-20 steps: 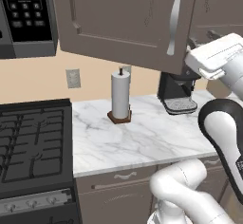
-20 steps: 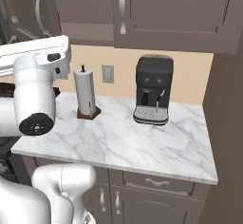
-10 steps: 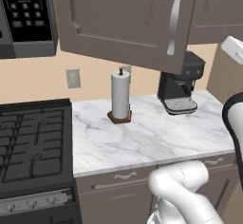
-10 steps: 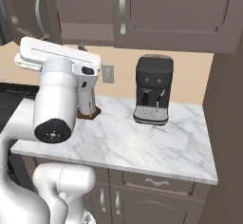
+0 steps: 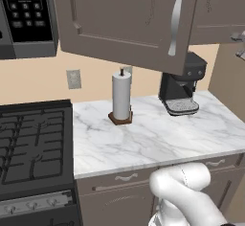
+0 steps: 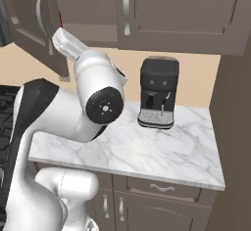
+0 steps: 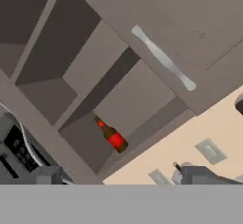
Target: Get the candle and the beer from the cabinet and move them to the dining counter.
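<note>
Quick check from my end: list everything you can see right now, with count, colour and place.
cabinet: one, grey-brown, on the wall above the worktop, left door swung open.
beer: one, dark brown with red label, inside the open cabinet on its lower shelf.
worktop: one, white marble with grey veins, beside the stove.
paper-towel roll: one, white on a brown base, at the back of the worktop.
coffee machine: one, black, on the worktop by the wall.
stove: one, black, left of the worktop.
microwave: one, black, above the stove.
gripper: one, dark fingertips, open, pointed toward the cabinet opening.
</note>
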Controlling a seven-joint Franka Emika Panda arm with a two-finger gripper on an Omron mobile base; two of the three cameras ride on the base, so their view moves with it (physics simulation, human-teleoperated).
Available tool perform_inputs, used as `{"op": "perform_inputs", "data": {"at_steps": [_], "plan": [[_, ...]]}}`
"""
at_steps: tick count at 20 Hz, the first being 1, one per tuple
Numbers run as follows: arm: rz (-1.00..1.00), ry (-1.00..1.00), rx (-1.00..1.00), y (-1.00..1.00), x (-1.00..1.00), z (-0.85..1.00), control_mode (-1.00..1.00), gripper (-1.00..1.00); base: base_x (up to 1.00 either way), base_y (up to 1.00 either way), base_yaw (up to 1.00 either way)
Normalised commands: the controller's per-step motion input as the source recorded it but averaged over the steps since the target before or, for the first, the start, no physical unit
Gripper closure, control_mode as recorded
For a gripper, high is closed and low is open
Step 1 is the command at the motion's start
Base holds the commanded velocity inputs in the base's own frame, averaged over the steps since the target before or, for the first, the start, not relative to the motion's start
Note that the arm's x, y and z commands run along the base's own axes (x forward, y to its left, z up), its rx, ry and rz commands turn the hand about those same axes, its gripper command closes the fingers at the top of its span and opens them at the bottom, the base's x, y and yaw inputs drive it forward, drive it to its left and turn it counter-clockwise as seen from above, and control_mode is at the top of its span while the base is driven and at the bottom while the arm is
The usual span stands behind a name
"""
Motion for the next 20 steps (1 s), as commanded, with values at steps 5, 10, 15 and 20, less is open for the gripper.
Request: {"op": "perform_inputs", "data": {"at_steps": [5,10,15,20], "plan": [[0.24,0.29,0.25,0.19,0.86,-0.17,-1.00,-1.00,0.00,0.00,0.00],[0.26,0.26,0.16,0.33,0.77,-0.19,-1.00,-1.00,0.00,0.00,0.00],[0.24,0.14,0.15,0.42,0.42,-0.19,-1.00,-1.00,0.00,0.00,0.00],[0.22,0.07,0.09,0.55,0.03,-0.07,-1.00,-1.00,0.00,0.00,0.00]]}}
